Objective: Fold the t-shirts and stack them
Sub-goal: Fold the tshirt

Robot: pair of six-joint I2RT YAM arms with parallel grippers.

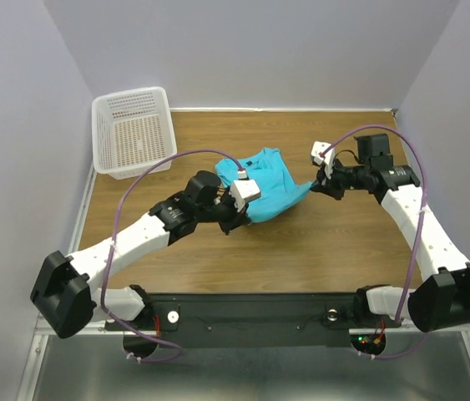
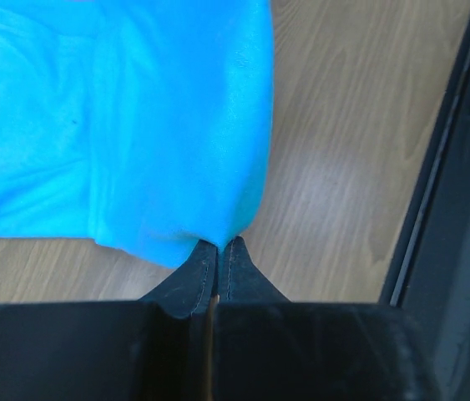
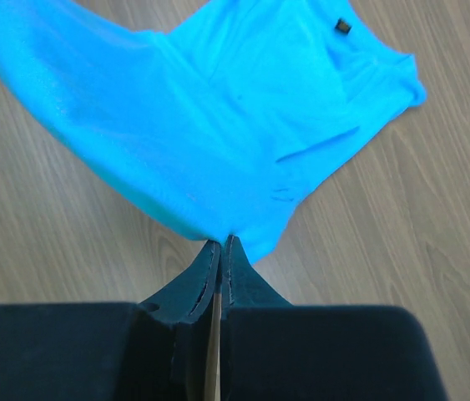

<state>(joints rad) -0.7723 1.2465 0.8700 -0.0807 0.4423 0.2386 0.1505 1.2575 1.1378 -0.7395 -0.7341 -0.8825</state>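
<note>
left end effector [image 2: 222, 247] and right end effector [image 3: 223, 244] are each pinched tight on an edge of the turquoise cloth t-shirt [image 1: 273, 185].

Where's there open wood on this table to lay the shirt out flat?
Open: the wide near strip of table between the t-shirt and the black base rail, and the far strip along the back wall beside the basket. Crowded: the middle, where the left end effector and right end effector pinch the t-shirt.
</note>
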